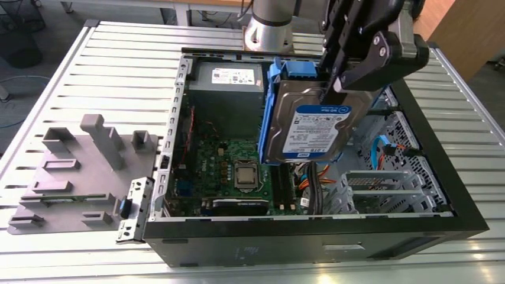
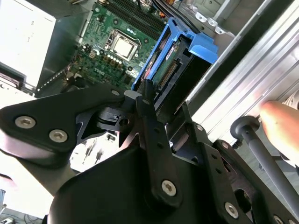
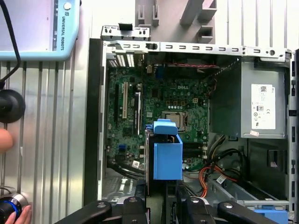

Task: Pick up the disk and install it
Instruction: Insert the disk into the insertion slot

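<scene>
- Disk (image 1: pixel 311 127): flat rect. metal drive, silver-grey w/ dull sheen. Blue-and-white label on its face, blue plastic carrier along its edges.
- Disk hangs on edge in mid-air above the open case (image 1: pixel 316 242), label face toward the exterior view's camera. It touches nothing but the claw.
- Claw (image 1: pixel 343 86): matte black, jointed links w/ silver screw heads. Fingers are closed in tight on the disk's upper end, one per side, and carry it.
- In the second wrist view a finger (image 2: pixel 148 107) lies against the carrier. The disk (image 2: pixel 175 60) shows end-on there, dark body inside a blue frame.
- In the first wrist view the disk (image 3: pixel 167 156) shows as a smooth blue plastic block w/ a rounded tab, in front of the mobo (image 3: pixel 159 102).
- Case: black sheet-metal tower on its side, side panel off.
- Inside the case: green mobo w/ square silver CPU (image 1: pixel 243 176), grey PSU box (image 1: pixel 229 89) w/ white sticker, perforated metal cage (image 1: pixel 387 189), orange and blue cables.
- Table (image 1: pixel 118 71): ribbed aluminium slats, shiny.
- Grey fixture (image 1: pixel 79 171) w/ blocky upright posts sits on the table, beside the case at the exterior view's left.
- A hand (image 2: pixel 280 123) is near a black knobbed rod (image 2: pixel 250 128) in the second wrist view.
</scene>
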Available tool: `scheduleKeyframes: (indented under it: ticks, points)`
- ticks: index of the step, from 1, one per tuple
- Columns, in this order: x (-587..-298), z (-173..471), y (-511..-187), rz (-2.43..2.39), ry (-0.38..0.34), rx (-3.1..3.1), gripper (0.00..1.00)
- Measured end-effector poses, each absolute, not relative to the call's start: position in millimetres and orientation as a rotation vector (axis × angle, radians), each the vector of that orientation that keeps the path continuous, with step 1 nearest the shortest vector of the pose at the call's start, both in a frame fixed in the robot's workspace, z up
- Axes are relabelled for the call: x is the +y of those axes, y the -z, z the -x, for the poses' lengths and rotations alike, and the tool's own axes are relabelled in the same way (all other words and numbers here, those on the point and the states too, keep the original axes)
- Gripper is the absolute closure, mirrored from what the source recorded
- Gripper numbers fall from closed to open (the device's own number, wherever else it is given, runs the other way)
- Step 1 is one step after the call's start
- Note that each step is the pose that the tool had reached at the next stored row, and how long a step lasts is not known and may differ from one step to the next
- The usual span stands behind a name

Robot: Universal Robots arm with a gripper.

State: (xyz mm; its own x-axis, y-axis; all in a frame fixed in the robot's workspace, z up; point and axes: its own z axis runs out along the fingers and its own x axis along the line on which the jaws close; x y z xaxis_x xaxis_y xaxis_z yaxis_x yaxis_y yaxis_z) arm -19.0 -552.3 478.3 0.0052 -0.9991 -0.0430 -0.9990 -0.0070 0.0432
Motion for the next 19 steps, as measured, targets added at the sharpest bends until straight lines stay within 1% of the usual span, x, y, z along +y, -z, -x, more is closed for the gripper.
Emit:
scheduleKeyframes:
  ticks: [13,19]
  points:
    - [-581.1,19.0,-478.1,-2.227,0.096,-2.213,0.65]
    - [-583.4,19.0,-478.1,-2.227,0.096,-2.213,0.65]
